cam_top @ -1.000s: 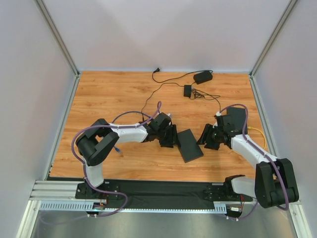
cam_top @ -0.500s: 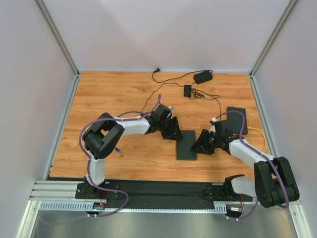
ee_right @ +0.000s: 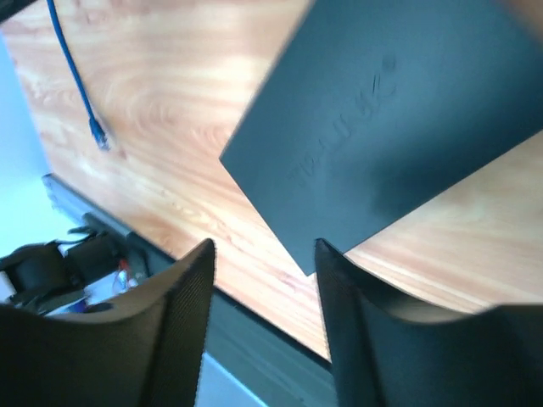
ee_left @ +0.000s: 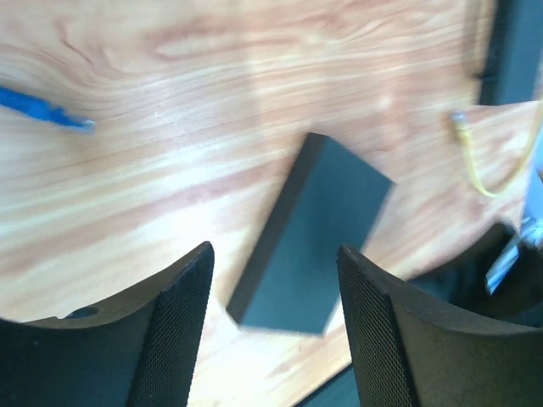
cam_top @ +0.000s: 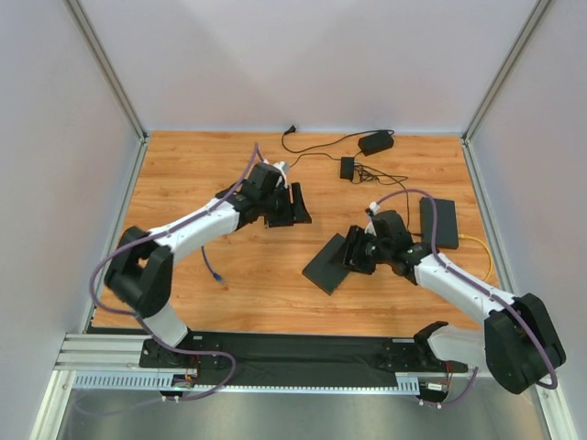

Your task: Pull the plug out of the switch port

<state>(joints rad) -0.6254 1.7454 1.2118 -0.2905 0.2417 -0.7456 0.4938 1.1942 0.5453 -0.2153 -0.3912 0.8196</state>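
While two arms are reaching over the wooden table (cam_top: 183,183), one switch (cam_top: 321,270) is lying flat near the table's middle, turned diagonally. In the right wrist view the switch (ee_right: 399,127) is showing a faint embossed logo on its upper face. The socket row cannot be made out.

The right gripper (cam_top: 351,258) is hovering at the switch's far-right end. Its two fingers are standing apart with nothing between them, and one corner of the switch is pointing toward the gap. Whether the fingers are touching the casing cannot be told.

The left gripper (cam_top: 297,207) is hanging over bare wood, farther back and to the left, apart from the switch. Its two fingers are likewise standing apart and gripping nothing. The switch (ee_left: 318,246) is showing beyond their gap.

Two flat black boxes are lying on the table: the switch and one squarer slab (cam_top: 438,223) near the right edge.

Two network cables are lying loose. One blue cable (cam_top: 212,266) is lying left of the switch, well apart from it. One yellow cable (cam_top: 479,247) is lying just beside the squarer slab, and blur is hiding whether its end is touching that slab.

At the far edge, one power adapter (cam_top: 374,142) and one small black block (cam_top: 348,168) are sitting among thin black cords.
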